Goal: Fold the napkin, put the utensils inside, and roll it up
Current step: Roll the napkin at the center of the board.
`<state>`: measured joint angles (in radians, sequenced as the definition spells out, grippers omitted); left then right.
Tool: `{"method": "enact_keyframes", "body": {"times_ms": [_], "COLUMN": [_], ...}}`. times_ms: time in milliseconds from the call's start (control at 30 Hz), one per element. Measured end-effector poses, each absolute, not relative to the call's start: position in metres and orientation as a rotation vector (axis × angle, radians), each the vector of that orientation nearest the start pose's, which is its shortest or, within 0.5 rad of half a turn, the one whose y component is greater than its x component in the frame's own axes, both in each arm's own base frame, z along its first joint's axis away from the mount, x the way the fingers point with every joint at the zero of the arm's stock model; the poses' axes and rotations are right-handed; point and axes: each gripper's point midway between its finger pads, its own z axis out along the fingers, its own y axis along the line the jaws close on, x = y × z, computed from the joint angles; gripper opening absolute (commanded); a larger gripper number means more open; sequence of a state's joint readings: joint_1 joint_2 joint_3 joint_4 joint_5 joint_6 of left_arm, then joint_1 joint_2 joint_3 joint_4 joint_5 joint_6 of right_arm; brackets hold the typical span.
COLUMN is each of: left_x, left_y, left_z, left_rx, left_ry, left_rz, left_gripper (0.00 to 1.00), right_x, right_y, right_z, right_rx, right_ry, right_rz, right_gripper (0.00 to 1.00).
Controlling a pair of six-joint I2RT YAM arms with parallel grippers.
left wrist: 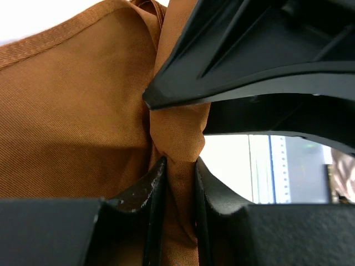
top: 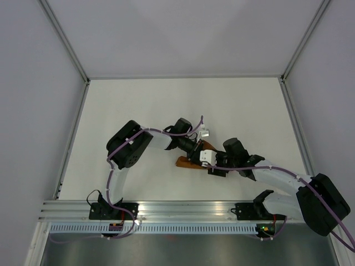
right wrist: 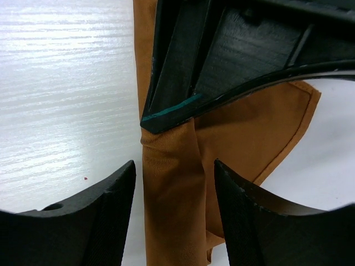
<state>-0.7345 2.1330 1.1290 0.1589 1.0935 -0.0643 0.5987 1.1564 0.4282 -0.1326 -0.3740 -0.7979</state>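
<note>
The rust-orange napkin (top: 186, 162) lies bunched into a narrow roll in the middle of the table, mostly hidden under both grippers. My left gripper (top: 204, 153) is shut on a pinched fold of the napkin (left wrist: 83, 111), with cloth filling the slot between its fingers (left wrist: 181, 162). My right gripper (top: 214, 165) faces it closely and is open. Its fingers straddle the rolled part of the napkin (right wrist: 169, 199), with a gap on each side (right wrist: 175, 163). The utensils are hidden.
The white table (top: 138, 105) has metal rails along its left and right sides and grey walls around it. The arm bases sit on the slotted rail (top: 183, 209) at the near edge. Each wrist view is partly blocked by the other gripper's black finger (left wrist: 249, 55) (right wrist: 188, 61).
</note>
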Motion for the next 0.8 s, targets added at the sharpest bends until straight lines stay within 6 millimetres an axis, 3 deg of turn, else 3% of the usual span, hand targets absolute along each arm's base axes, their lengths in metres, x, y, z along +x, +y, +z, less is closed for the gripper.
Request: {"method": "enact_keyframes", "body": {"times_ms": [67,367,467,633,800], "left_x": [0.199,0.195,0.195,0.197,0.206], "left_y": [-0.392,-0.39,-0.389,-0.384,-0.379], "left_z": [0.021,0.02,0.02,0.021,0.019], "left_rx": [1.289,1.239,1.222,1.182,1.139], "left_ry": [2.086,2.189,2.21,2.214,2.211], "left_rz": [-1.695,-1.725,-1.715,-1.625,-1.481], "left_gripper": [0.04,0.07,0.14,0.21,0.38], "right_x": [0.206,0.204,0.205,0.206,0.213], "right_y": [0.183,0.18,0.18,0.185,0.188], "right_z": [0.025,0.018,0.016,0.015,0.014], "right_rx": [-1.661,-1.66,-1.66,-1.678,-1.697], "right_ry": [1.725,1.728,1.724,1.7,1.736], "right_rz": [0.354,0.336,0.333,0.357,0.439], "right_gripper": [0.63,0.39,0.26,0.2,0.18]}}
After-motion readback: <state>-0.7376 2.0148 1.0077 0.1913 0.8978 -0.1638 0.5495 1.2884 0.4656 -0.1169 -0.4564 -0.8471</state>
